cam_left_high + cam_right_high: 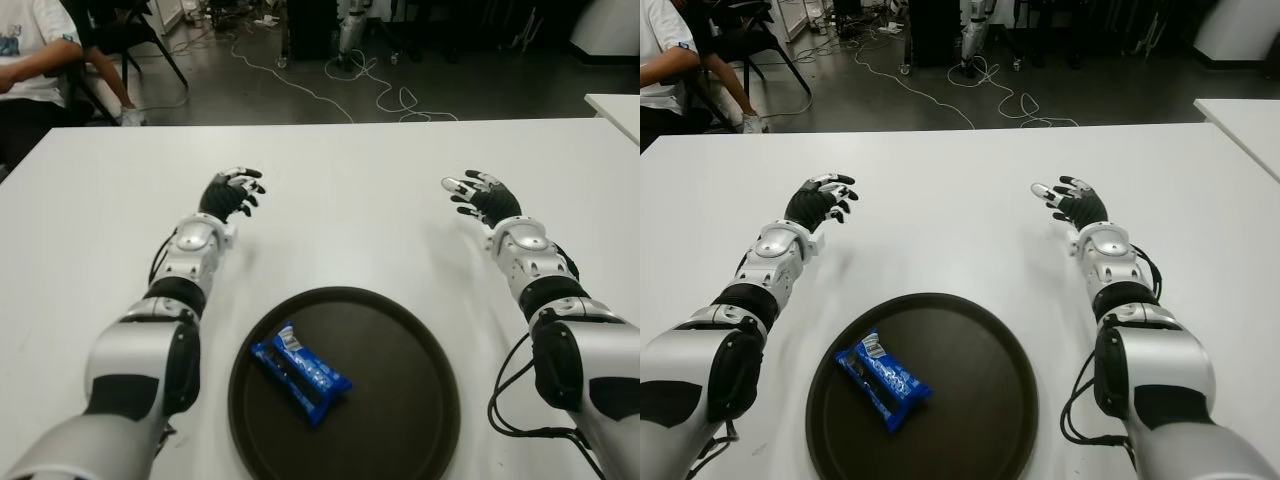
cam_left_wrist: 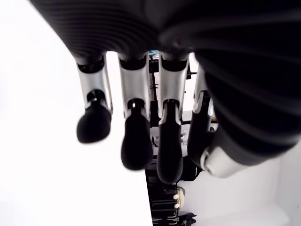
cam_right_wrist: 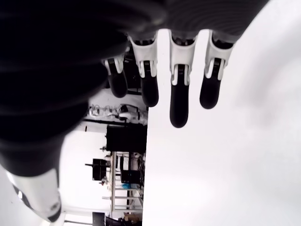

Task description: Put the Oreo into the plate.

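A blue Oreo packet lies inside the dark round plate near the table's front edge, left of the plate's middle. My left hand is out over the white table beyond the plate on the left, fingers spread and holding nothing. On the far right my right hand is likewise stretched out over the table, open with nothing in it. Both wrist views show extended fingers above bare tabletop.
The white table extends wide around the plate. A second white table shows at the far right. A seated person is at the back left, with cables on the floor behind the table.
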